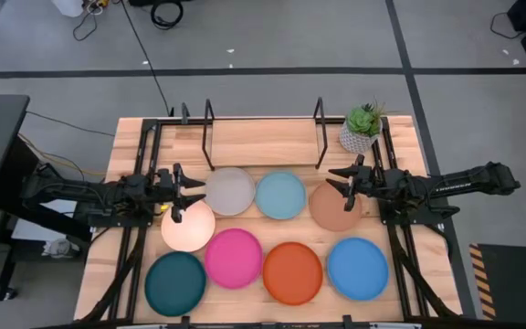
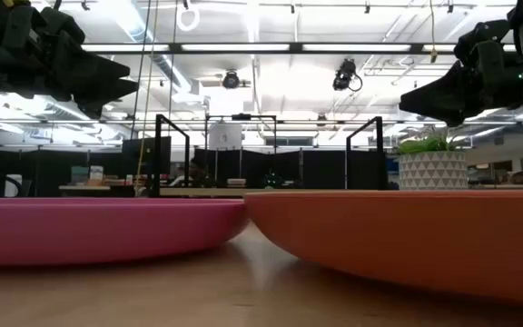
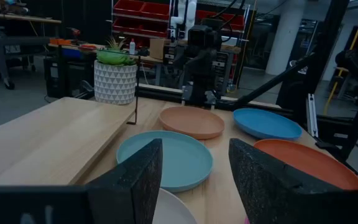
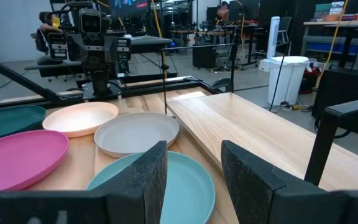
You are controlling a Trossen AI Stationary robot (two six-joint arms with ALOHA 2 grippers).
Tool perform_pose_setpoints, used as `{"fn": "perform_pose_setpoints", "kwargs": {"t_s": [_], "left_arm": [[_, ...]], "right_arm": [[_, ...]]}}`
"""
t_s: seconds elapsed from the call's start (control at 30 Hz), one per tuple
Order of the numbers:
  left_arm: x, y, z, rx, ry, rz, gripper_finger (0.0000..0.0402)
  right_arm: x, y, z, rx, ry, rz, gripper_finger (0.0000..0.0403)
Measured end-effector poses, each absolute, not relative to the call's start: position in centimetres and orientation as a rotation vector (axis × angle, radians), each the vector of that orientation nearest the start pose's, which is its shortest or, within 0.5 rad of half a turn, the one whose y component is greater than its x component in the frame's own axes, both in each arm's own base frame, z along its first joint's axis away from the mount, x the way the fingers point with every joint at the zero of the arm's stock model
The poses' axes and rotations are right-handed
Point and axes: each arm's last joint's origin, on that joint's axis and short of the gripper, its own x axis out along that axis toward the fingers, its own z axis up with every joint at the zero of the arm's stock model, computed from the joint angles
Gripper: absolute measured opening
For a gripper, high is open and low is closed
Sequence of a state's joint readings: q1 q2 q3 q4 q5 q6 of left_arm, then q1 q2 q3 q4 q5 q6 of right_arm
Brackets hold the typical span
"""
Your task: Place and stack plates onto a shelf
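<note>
We're sitting at the start: all 8 plates are lying flat on the table, none on the shelf (image 1: 263, 142) yet, which is running along the 12 o'clock edge between its black hoops.

Layout from above: grey plate (image 1: 230, 190), light blue plate (image 1: 280, 195) and tan plate (image 1: 333, 206) are forming the row just beside the shelf board. Cream-peach plate (image 1: 188, 225) is lying at 9 o'clock, with pink plate (image 1: 234, 258), orange plate (image 1: 292, 272) and blue plate (image 1: 357, 268) nearer 6 o'clock, and teal plate (image 1: 175, 282) at 7 o'clock.

Left gripper (image 1: 178, 195) is hovering over the cream-peach plate's 12 o'clock rim, jaws spread, holding nothing. Right gripper (image 1: 346, 181) is hovering over the tan plate's 12 o'clock rim, jaws also spread and empty. Height above the plates is hard to read; probably clear of them, judging by the low view.

A potted plant (image 1: 363, 128) is standing at 1 o'clock, just beside the shelf's right hoop.

Step in hand, as we're reading it: the first pick. Next move calls for dropping 1 finger under a rim and pinching the edge, then lifting and carrying toward 12 o'clock between the hoops, keeping the right arm off the plant.
</note>
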State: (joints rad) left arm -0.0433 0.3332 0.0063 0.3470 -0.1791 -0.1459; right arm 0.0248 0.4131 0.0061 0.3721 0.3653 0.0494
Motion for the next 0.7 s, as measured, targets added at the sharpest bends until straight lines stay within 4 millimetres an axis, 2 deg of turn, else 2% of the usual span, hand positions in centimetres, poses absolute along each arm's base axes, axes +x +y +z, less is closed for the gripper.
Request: {"fn": "perform_pose_setpoints", "kwargs": {"t_s": [0.57,0.7], "left_arm": [[11.8,0.0,17.0,-0.151,-0.034,0.134,0.0192],[11.7,0.0,18.2,-0.167,-0.157,0.125,0.0192]], "right_arm": [[12.2,-0.7,16.4,0.042,0.026,-0.341,0.0158],[12.2,-0.7,16.5,0.044,0.018,-0.341,0.0158]]}}
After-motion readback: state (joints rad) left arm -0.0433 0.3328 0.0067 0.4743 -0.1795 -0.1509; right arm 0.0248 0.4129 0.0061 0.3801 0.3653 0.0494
